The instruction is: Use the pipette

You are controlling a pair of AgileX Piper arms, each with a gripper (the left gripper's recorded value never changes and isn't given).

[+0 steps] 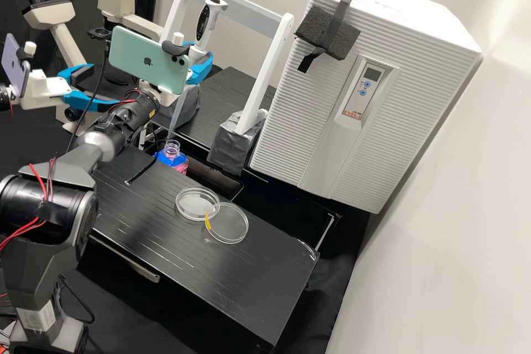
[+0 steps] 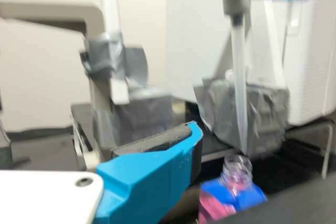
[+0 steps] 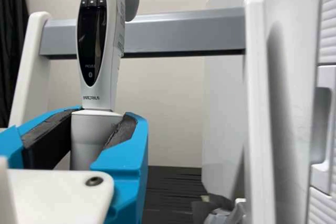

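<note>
High view: the pipette [image 1: 206, 17] stands upright in the right gripper [image 1: 193, 63], closed on its lower body, w/ the long clear tip [image 1: 176, 119] aimed down at the bottle [image 1: 173, 156]. The bottle is uncapped, narrow-necked, blue label, approx half full of pink liquid, at the back edge of the black board [image 1: 232, 282]. Main risk: the tip comes down off-centre, catches the rim and knocks the bottle over, spilling pink liquid. Two clear petri dishes [image 1: 197, 202] [image 1: 227, 223] lie mid-board, edges overlapping. Both look empty except a small yellow bit where they meet; what it is can't be told. Carrying a loaded tip over to them prob risks drips on the board.

Left wrist view: the tip end sits right at the bottle mouth; whether it's inside can't be told. It runs slightly off vertical vs the neck, so a rim hit looks plausible. The left gripper [image 2: 173, 148] is well clear of the bottle; open or closed can't be told.

Right wrist view: blue fingers [image 3: 123, 150] clamp only the smooth white barrel, dark pads each side. A slip or twist in the grip could shift the tip. The plunger end is untouched, w/ the grey rack bar [image 3: 184, 32] behind
</note>
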